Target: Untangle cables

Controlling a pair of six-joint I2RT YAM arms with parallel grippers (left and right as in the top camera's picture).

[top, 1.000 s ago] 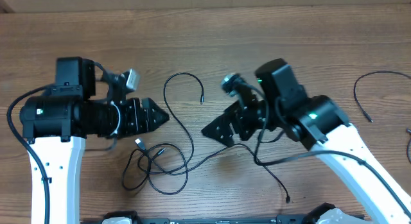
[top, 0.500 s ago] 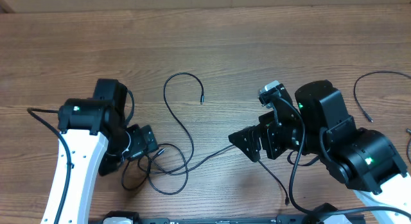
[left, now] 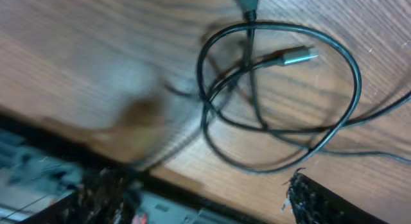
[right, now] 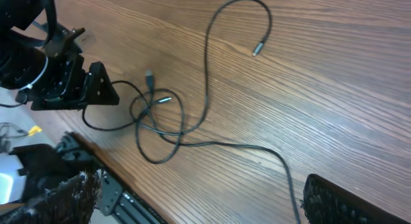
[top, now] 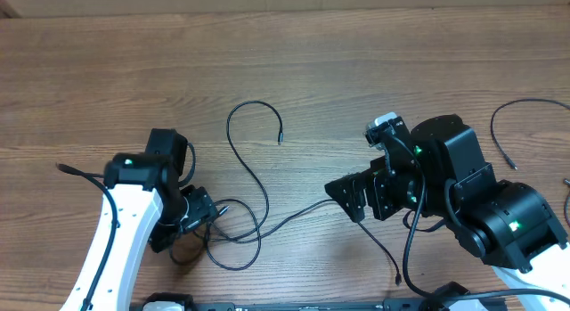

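The cables form a loose tangle of thin black loops [top: 227, 233] near the table's front edge. One strand curves up to a small plug end [top: 280, 140]. Another strand runs right and ends near the front edge [top: 397, 277]. My left gripper [top: 198, 213] is low at the tangle's left side and is open. In the left wrist view the loops [left: 276, 105] and a silver plug [left: 298, 55] lie just ahead of the open fingers [left: 199, 201]. My right gripper [top: 349, 200] is open and empty, right of the tangle and above the long strand. The right wrist view shows the tangle [right: 157, 118] beyond its fingers [right: 205, 205].
A separate thin black cable [top: 512, 124] lies at the far right of the wooden table. A black rail runs along the table's front edge [top: 294, 305] and shows in the right wrist view [right: 109, 198], close to the tangle.
My left arm has swung down and toward the front edge, bringing its gripper to the tangle's left side. My right arm has drawn back to the right, away from the tangle.
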